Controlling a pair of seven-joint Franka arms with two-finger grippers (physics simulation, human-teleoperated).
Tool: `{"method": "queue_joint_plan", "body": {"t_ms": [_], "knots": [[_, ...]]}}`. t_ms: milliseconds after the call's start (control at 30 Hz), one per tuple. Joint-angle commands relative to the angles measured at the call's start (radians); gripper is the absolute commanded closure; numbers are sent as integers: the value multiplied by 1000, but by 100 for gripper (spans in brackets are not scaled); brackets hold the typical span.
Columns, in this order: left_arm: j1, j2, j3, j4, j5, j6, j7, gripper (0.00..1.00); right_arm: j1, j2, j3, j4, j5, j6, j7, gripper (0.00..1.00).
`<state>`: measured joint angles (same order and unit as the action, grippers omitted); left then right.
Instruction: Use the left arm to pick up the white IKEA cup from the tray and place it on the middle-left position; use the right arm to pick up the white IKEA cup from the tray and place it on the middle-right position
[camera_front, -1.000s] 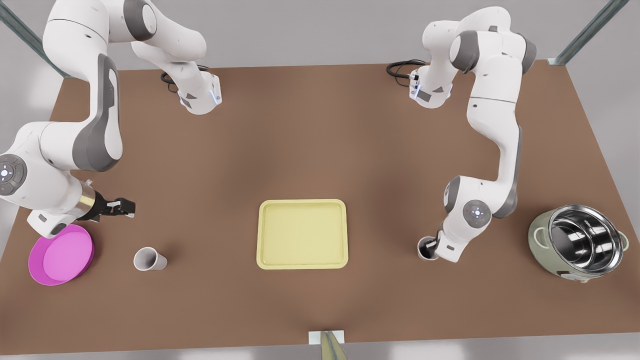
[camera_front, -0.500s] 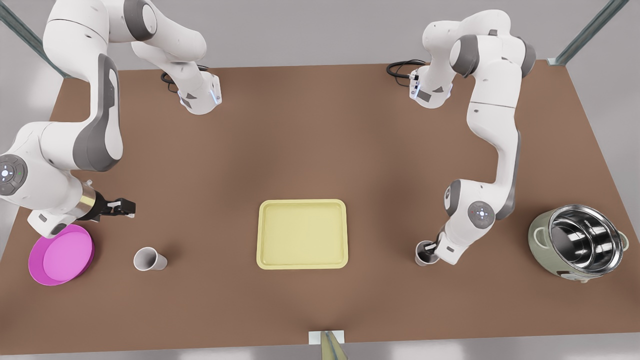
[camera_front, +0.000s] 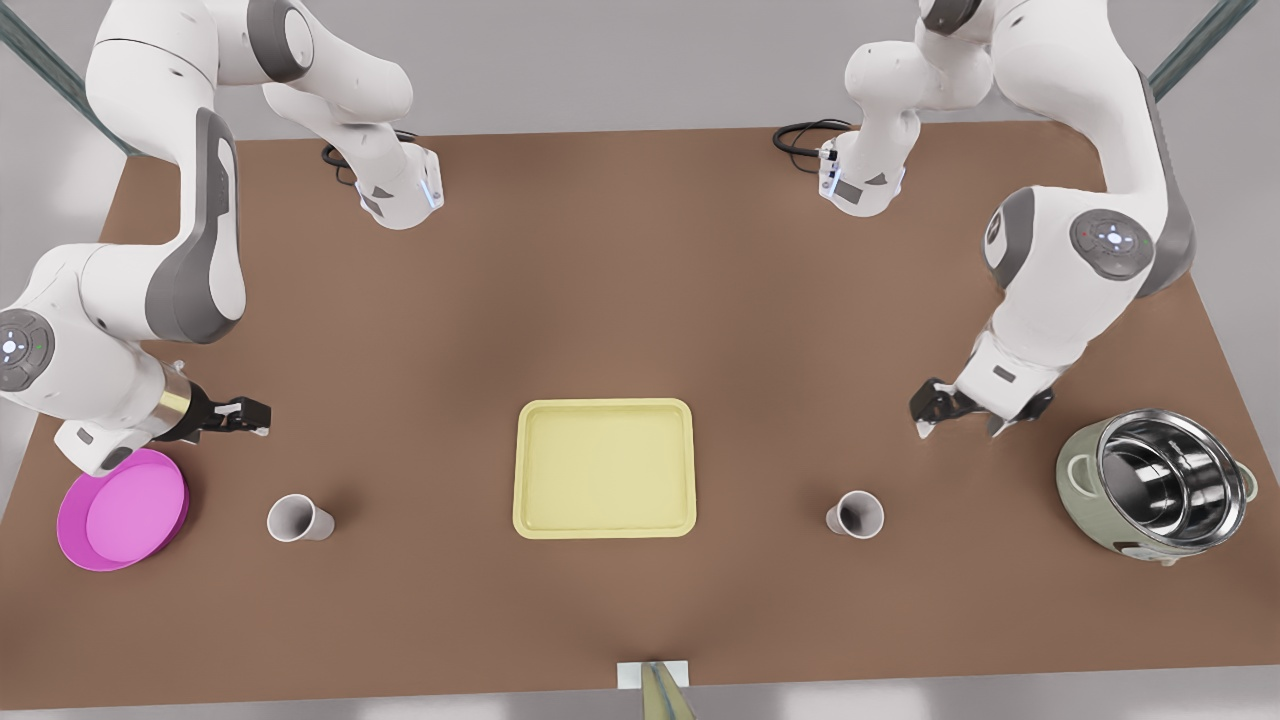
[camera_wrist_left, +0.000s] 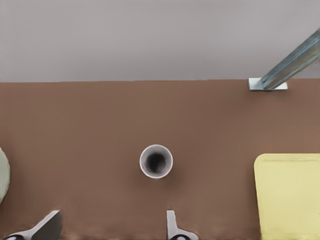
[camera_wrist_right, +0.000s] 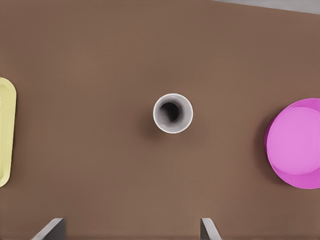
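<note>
Left gripper (camera_front: 960, 420) spread and empty above its set-down cup

Its fingers (camera_wrist_left: 172, 226) stand wide apart in the left wrist view. The left cup (camera_front: 855, 514) stands upright on bare brown table between the tray (camera_front: 604, 468) and the rice cooker (camera_front: 1155, 485), about the middle-right as the front view shows it. The right gripper (camera_front: 250, 412) waits, also spread and empty, beside the magenta plate (camera_front: 122, 510), with the right cup (camera_front: 298, 518) upright near it. The tray holds nothing, so both placements look done. What is left seems to be pulling clear. That calls for keeping the fingers wide, gaining height before any sideways swing, and steering the elbow away from the cooker.
</note>
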<state>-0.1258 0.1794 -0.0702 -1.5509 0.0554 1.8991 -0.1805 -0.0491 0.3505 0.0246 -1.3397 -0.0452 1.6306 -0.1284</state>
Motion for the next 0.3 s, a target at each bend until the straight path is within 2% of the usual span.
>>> {"method": "queue_joint_plan", "body": {"t_ms": [0, 67, 267], "knots": [[2, -124, 6, -190, 3, -147, 138, 0, 0, -1, 0, 0, 1, -1, 3, 0], [26, -48, 9, -94, -17, -138, 147, 0, 0, -2, 0, 0, 1, 0, 3, 0], [32, -29, 9, -83, -20, -143, 145, 0, -1, 2, -2, 11, 1, 0, 3, 0]]}}
